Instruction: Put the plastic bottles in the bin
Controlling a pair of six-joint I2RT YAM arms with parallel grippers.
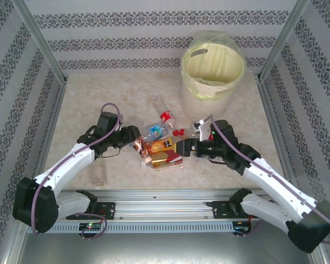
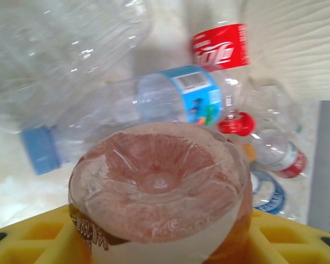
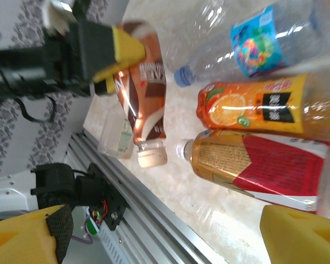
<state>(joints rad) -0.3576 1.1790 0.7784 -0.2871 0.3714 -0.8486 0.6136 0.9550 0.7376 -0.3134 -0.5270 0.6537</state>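
Observation:
My left gripper is shut on a brown-labelled plastic bottle, whose base fills the space between the yellow fingers. The right wrist view shows this bottle tilted, its white cap near the table. My right gripper stands open, and just ahead of it lies a red-and-gold bottle. Beside that bottle lie an orange juice bottle and a clear blue-labelled bottle. A red-labelled clear bottle lies farther back. The cream bin stands at the back right.
Two small red-capped pieces lie between the bottle pile and my right arm. A clear crushed bottle sits near the front rail by my left arm. Metal frame posts and patterned walls close off the sides.

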